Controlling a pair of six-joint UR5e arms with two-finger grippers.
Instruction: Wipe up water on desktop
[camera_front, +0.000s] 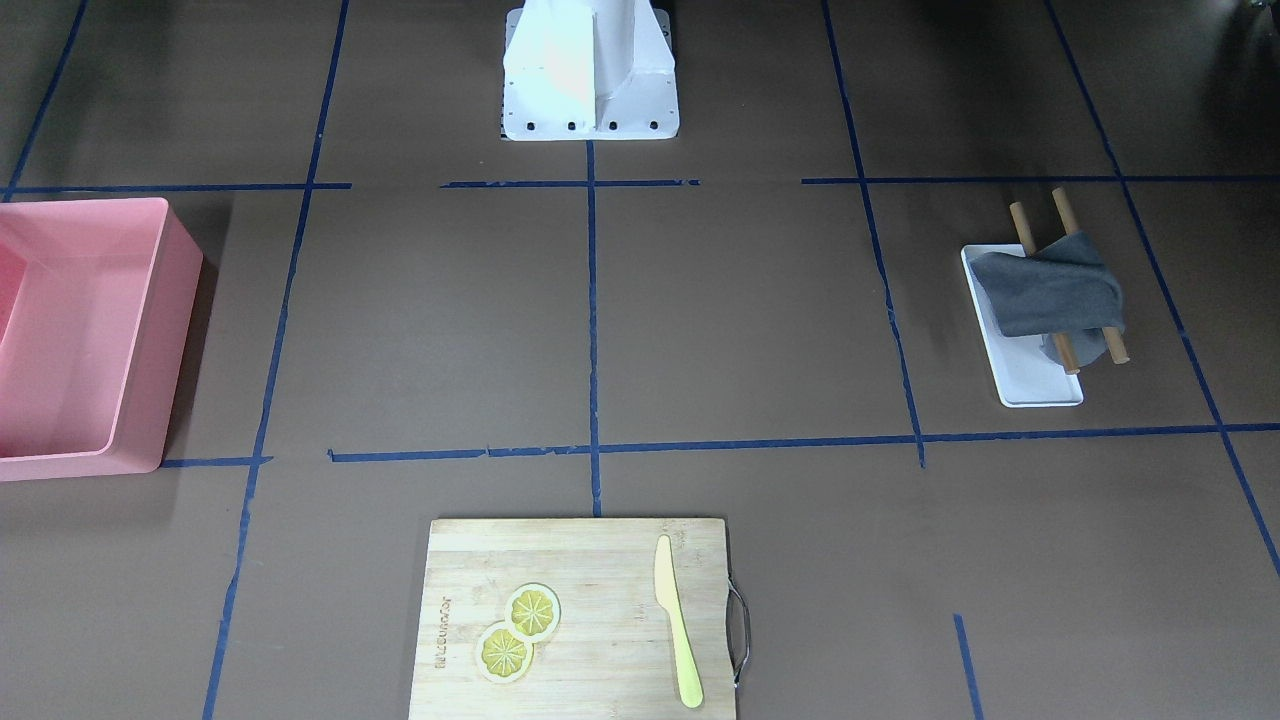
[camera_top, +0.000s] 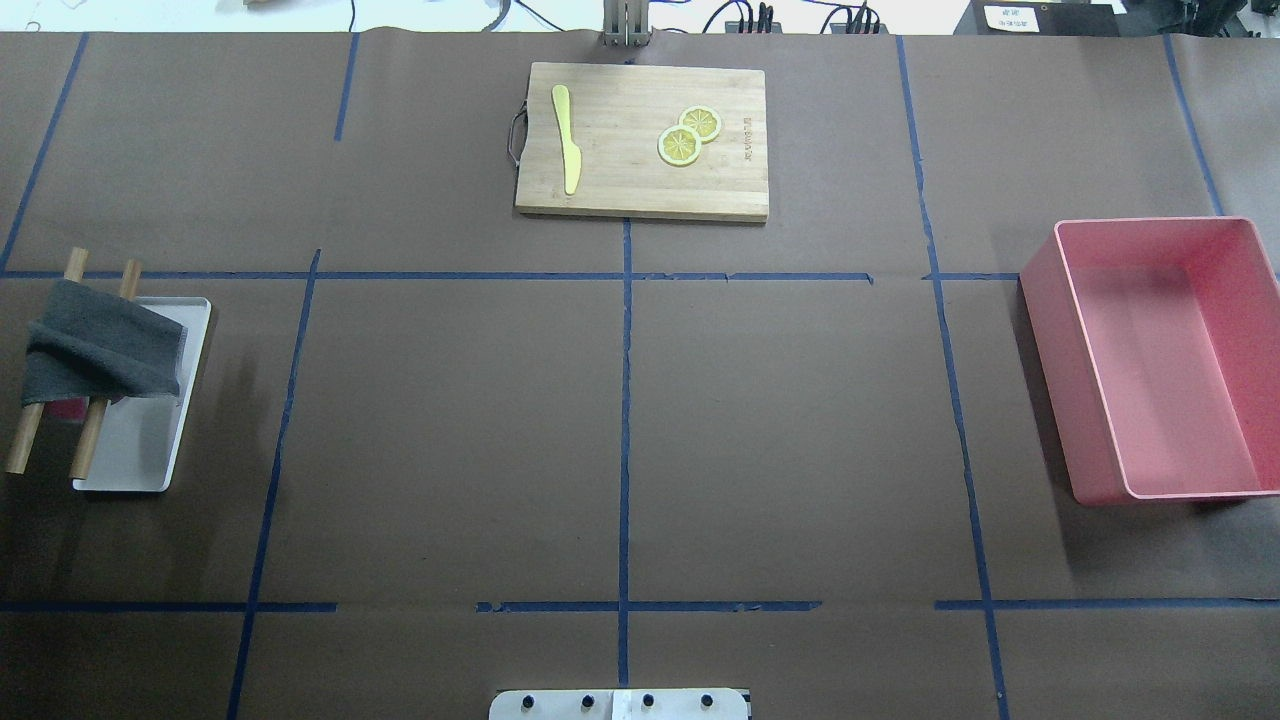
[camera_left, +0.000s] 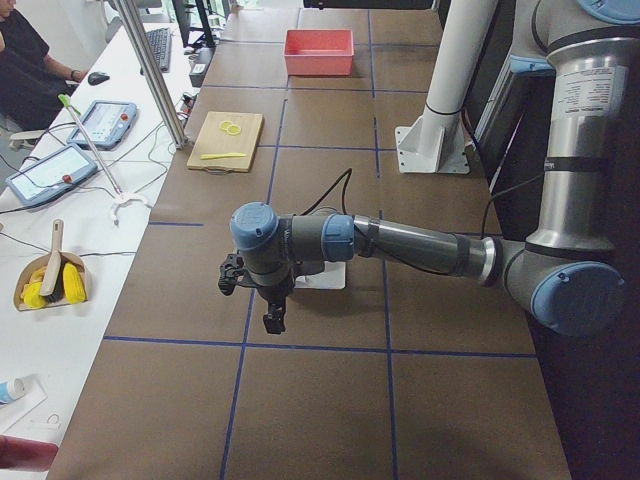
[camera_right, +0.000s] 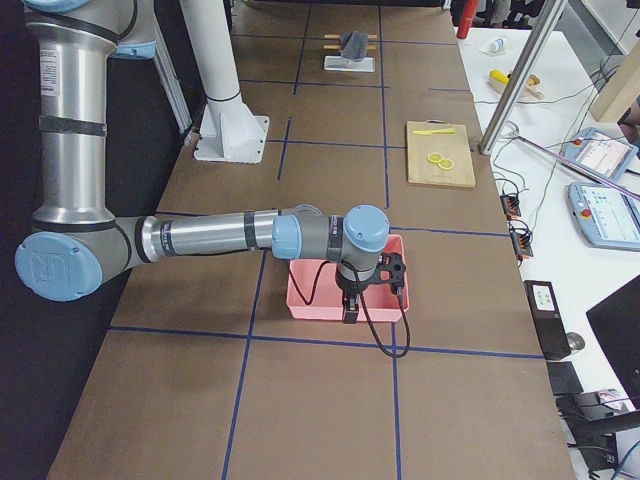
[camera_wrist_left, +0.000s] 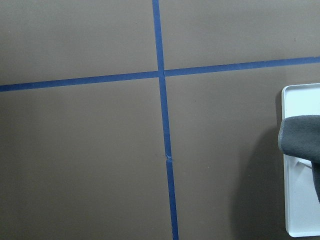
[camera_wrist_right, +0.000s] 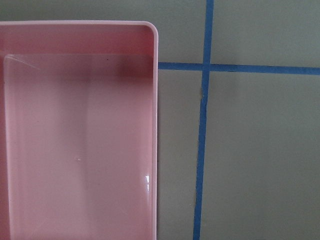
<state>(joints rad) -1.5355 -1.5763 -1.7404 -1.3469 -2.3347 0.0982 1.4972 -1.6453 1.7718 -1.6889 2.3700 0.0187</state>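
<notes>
The desktop (camera_top: 780, 420) is dark brown with blue tape lines; I see no water on it. A grey cloth (camera_top: 100, 345) hangs over two wooden rods (camera_top: 85, 450) above a white tray (camera_top: 130, 465) at the robot's left; it also shows in the left wrist view (camera_wrist_left: 300, 137). My left gripper (camera_left: 272, 322) hangs above the desktop beside that tray, seen only in the exterior left view, so I cannot tell its state. My right gripper (camera_right: 350, 312) hangs over the pink bin (camera_right: 310, 305), seen only in the exterior right view; state unclear.
The pink bin (camera_top: 1050, 370) stands at the robot's right with nothing in it. A wooden cutting board (camera_top: 620, 180) with a yellow knife (camera_top: 568, 140) and two lemon slices (camera_top: 688, 135) lies at the far edge. The robot's base (camera_top: 620, 705) is at the near edge.
</notes>
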